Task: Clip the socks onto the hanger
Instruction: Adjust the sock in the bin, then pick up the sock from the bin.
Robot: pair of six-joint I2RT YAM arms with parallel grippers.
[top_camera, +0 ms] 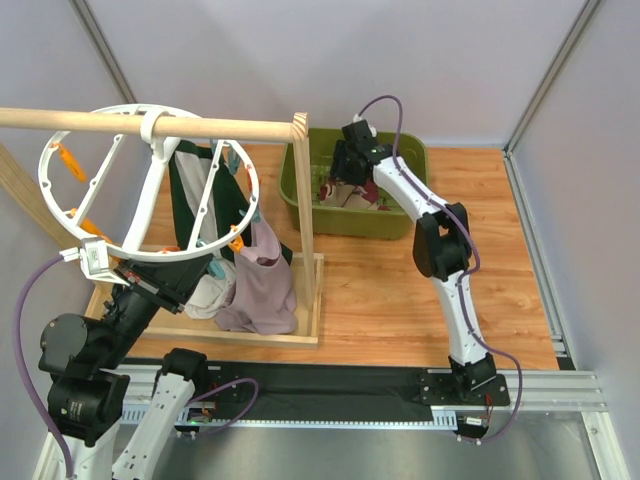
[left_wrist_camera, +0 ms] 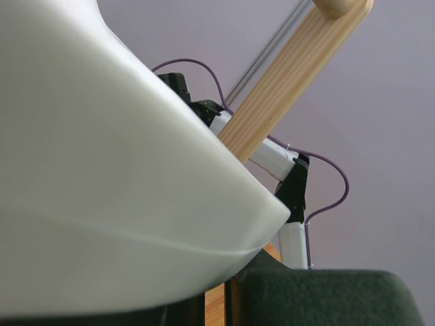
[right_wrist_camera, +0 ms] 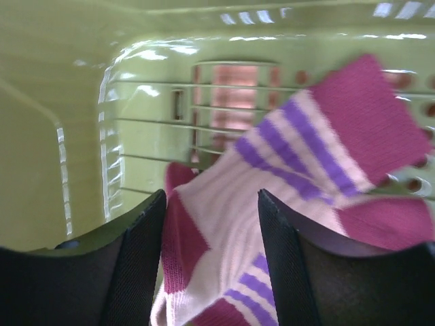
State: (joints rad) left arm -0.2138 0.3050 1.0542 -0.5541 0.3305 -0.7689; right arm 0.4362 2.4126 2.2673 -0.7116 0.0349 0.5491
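Inside the green bin point(top_camera: 400, 226), the right fingers point(right_wrist_camera: 139, 258) stand spread around a striped sock point(right_wrist_camera: 319, 136); left of the bin, the left fingers point(top_camera: 108, 264) pinch the white hanger point(left_wrist_camera: 102, 170) by its rim.

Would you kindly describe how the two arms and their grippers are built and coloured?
Both arms have white tubular links joined by bulky black joint housings. The left arm and right arm each carry a purple cable looping along them. The right gripper has two black fingers with finely textured inner pads.
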